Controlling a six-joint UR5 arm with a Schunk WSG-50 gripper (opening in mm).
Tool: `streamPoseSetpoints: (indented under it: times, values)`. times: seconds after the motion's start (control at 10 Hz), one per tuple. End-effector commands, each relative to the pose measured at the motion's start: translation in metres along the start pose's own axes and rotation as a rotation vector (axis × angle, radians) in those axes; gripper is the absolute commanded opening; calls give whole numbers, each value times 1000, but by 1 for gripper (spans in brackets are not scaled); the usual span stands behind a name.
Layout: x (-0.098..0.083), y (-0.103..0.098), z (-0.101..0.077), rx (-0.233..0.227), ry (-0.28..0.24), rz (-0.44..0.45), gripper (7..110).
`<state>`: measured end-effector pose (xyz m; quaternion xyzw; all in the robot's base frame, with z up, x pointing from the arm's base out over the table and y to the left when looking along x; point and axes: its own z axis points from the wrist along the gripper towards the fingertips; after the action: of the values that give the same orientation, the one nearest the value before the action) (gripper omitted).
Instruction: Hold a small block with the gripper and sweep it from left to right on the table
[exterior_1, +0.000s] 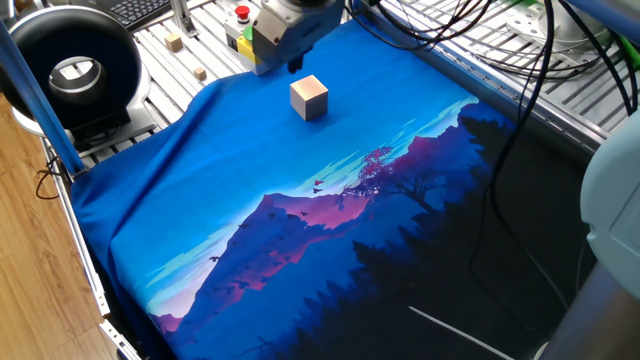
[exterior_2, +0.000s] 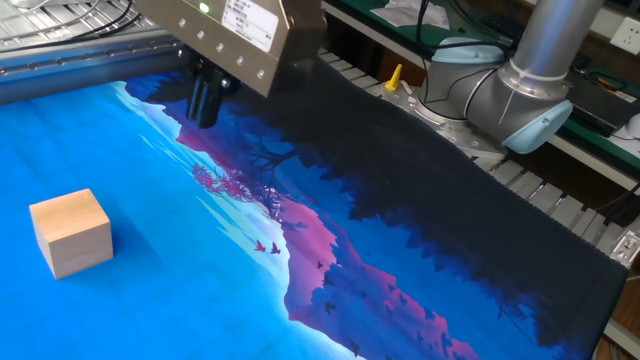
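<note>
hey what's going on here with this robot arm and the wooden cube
A robot arm is working over a table draped with a blue mountain-print cloth. Its claw hangs above the cloth and holds nothing; whether its jaws are open is hard to tell. The small block sits alone on the cloth, apart from the claw and not yet grasped, so no sweep has begun. Beyond the cloth sits a yellow box with red and green buttons.

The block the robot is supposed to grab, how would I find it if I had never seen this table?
Look at the blue cloth with purple mountains draped over the silver table. On its plain blue sky part, just below the grey gripper, sits the small block, a light tan wooden cube standing alone. The other wooden cubes are much tinier and lie off the cloth on the metal slats.
</note>
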<state>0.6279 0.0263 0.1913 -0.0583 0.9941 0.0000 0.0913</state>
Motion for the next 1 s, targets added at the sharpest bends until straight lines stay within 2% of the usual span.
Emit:
streamPoseSetpoints:
  times: [0.0,0.4,0.6,0.8,0.9]
  values:
    - [-6,17,-4,-64,-19,9,7]
    - [4,27,-5,-102,20,8,7]
    - [18,12,-4,-42,77,5,7]
    - [29,10,-5,-31,123,70,7]
    - [29,14,-5,-43,122,118,7]
